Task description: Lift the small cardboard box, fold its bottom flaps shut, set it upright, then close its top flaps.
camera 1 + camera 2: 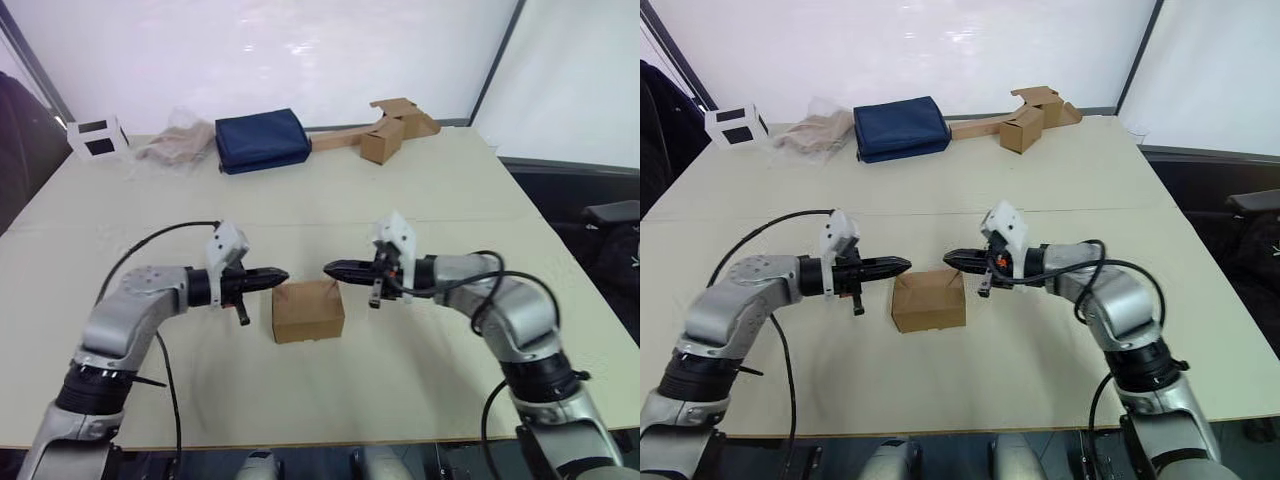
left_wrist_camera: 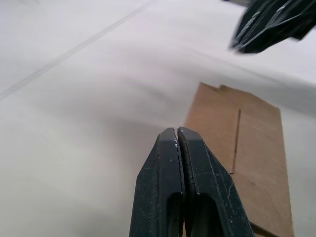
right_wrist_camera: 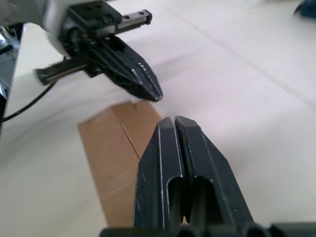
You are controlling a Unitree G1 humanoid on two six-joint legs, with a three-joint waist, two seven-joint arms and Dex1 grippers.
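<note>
Both grippers, left [image 1: 283, 276] and right [image 1: 328, 268], were pressed shut, empty, above the small cardboard box [image 1: 308, 311]; top flaps [image 2: 237, 143] appeared closed, task near complete.

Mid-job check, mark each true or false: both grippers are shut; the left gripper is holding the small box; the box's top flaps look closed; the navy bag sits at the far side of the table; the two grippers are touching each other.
1. Both grippers are shut. True: the left gripper and the right gripper each show fingers pressed together.
2. The left gripper holds the small cardboard box. False: it hovers above the box, gripping nothing.
3. The top flaps look closed. True: they lie flat, meeting at a seam.
4. The navy bag sits at the table's far side. True.
5. The grippers touch. False: a gap separates their tips.
</note>
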